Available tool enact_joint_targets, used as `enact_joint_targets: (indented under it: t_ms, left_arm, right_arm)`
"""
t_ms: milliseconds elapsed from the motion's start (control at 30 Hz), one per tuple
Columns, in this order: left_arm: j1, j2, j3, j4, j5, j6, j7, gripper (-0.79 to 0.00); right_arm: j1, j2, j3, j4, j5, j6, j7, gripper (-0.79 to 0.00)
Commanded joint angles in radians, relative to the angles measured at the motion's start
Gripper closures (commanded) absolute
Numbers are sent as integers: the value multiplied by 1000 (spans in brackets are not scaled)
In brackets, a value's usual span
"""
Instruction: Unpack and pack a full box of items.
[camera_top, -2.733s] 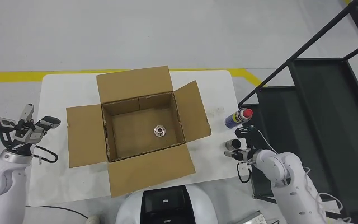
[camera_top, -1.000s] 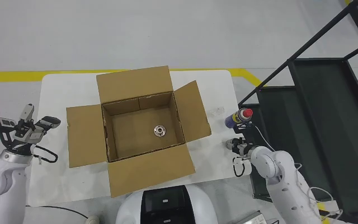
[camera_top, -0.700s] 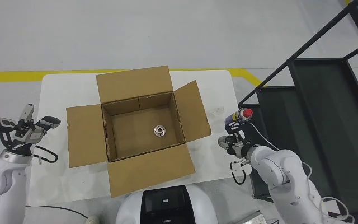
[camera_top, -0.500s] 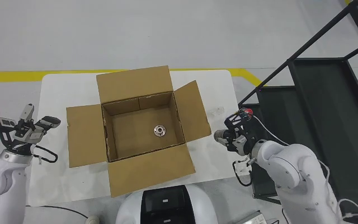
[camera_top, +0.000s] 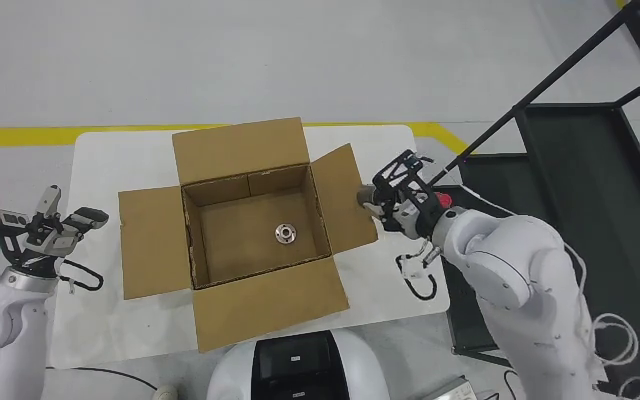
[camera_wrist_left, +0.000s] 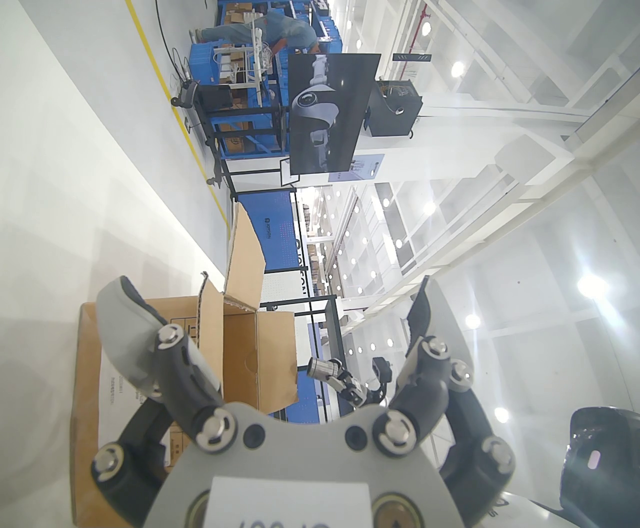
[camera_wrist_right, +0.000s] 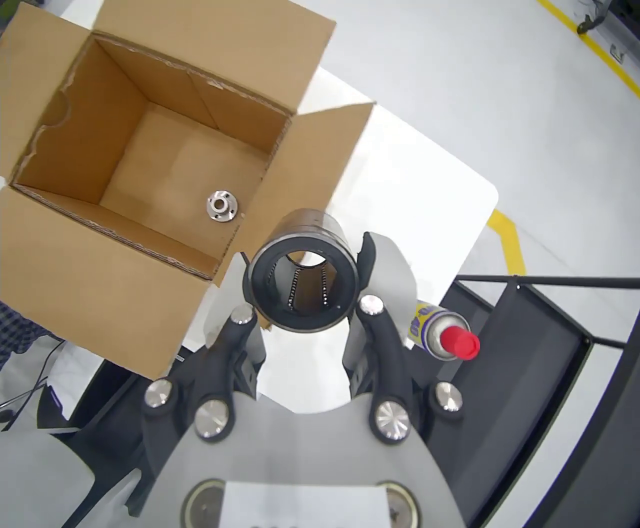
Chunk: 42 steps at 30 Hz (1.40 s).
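An open cardboard box (camera_top: 250, 187) stands in the middle of the white table (camera_top: 110, 170), its four flaps folded out. A small metal flange (camera_top: 285, 233) lies on the box floor (camera_wrist_right: 222, 205). My right gripper (camera_top: 372, 200) hangs over the box's right flap, shut on a hollow metal cylinder (camera_wrist_right: 312, 222) held between its fingers (camera_wrist_right: 372, 260). A blue and yellow spray can with a red cap (camera_wrist_right: 440, 332) stands at the table's right edge, behind the right arm (camera_top: 442, 199). My left gripper (camera_top: 62, 212) is open and empty beyond the table's left edge (camera_wrist_left: 270, 300).
Black metal steps (camera_top: 560, 200) rise close to the table's right side. A yellow line (camera_top: 90, 132) runs across the floor behind the table. Bare table strips lie left and right of the box flaps.
The right arm lifted the cylinder from the table's right edge beside the spray can and carried it left, up to the box's right flap. The left arm kept still.
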Motion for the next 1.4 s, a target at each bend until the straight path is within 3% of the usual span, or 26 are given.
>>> enact_joint_targets:
  t_ms: [0, 200, 533, 1067, 1367]
  left_arm:
    - [0, 0, 0, 0, 0, 0, 0, -785]
    - [0, 0, 0, 0, 0, 0, 0, -785]
    - [0, 0, 0, 0, 0, 0, 0, -785]
    - [0, 0, 0, 0, 0, 0, 0, -785]
    - [0, 0, 0, 0, 0, 0, 0, -785]
  right_arm:
    - [72, -5, -82, 27, 11, 2, 5, 0]
    - [237, -35, -319, 157, 52, 26, -13, 0]
    - [414, -104, -626, 451, 69, 72, -107, 0]
    - [590, -228, -846, 922, 73, 108, -300, 0]
    - [651, -298, -912, 1091, 108, 103, -339, 0]
